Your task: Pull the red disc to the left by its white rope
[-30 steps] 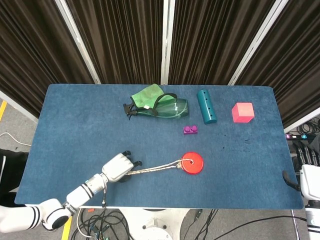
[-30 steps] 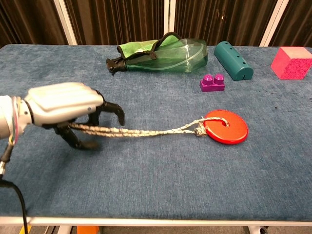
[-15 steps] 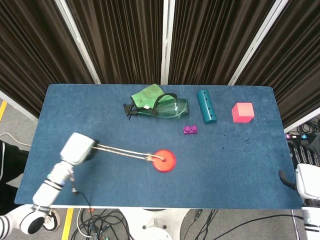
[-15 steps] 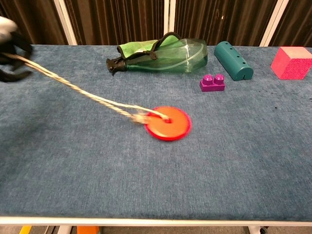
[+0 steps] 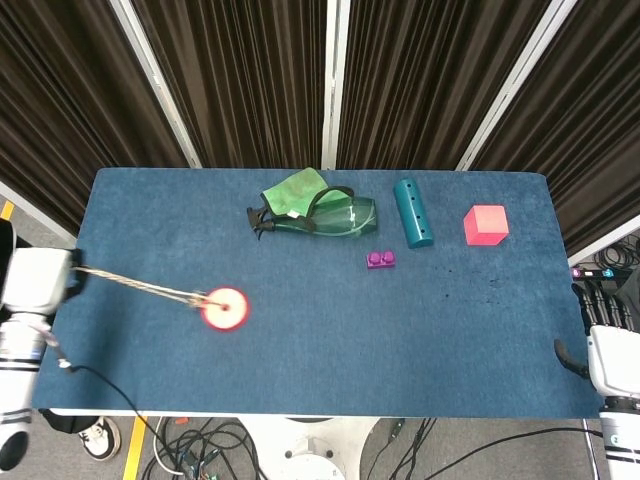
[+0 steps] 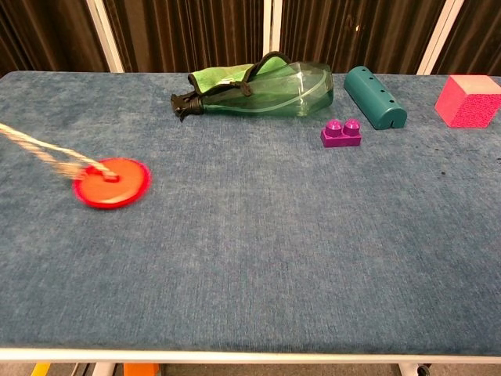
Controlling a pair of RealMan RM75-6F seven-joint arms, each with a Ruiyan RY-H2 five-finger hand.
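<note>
One red disc (image 5: 225,307) lies on the left part of the blue table (image 5: 330,345), its white rope (image 5: 135,286) stretched taut toward the left hand (image 5: 38,280), which grips the rope's end just past the table's left edge. Further pulling could probably drag the disc off that edge. Far to the right, the right hand (image 5: 606,340) holds nothing, fingers apart.

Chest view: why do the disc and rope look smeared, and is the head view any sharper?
Chest view: red disc and white rope are motion-blurred with soft edges, while the green bottle and purple brick stay crisp, so focus is fine. Head view: disc glows washed-out and smeared too; rope is fairly sharp, running to the left hand at the table's left edge.
</note>
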